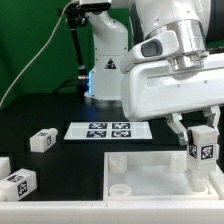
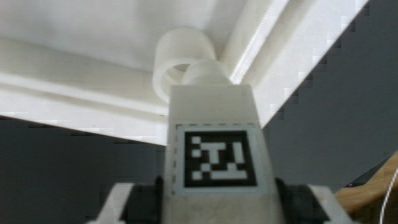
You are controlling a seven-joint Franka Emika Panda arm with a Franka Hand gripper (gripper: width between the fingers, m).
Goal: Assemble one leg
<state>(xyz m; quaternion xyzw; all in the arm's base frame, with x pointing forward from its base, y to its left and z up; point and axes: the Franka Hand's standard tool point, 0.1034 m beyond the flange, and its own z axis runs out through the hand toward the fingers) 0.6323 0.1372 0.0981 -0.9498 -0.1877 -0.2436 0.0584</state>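
Observation:
My gripper (image 1: 201,143) is shut on a white leg (image 1: 201,155) with a black-and-white tag and holds it upright over the near right corner of the white square tray-like part (image 1: 150,175). In the wrist view the leg (image 2: 217,130) runs from between my fingers (image 2: 139,200) toward a round socket (image 2: 183,60) in the tray's corner; its tip is at or just above the socket. Other legs lie on the black table at the exterior view's left: one (image 1: 41,140) further back, one (image 1: 17,184) near the front.
The marker board (image 1: 104,130) lies flat behind the tray. The arm's white base (image 1: 108,65) stands at the back. Another white part (image 1: 3,165) sits at the exterior view's left edge. A green wall backs the scene.

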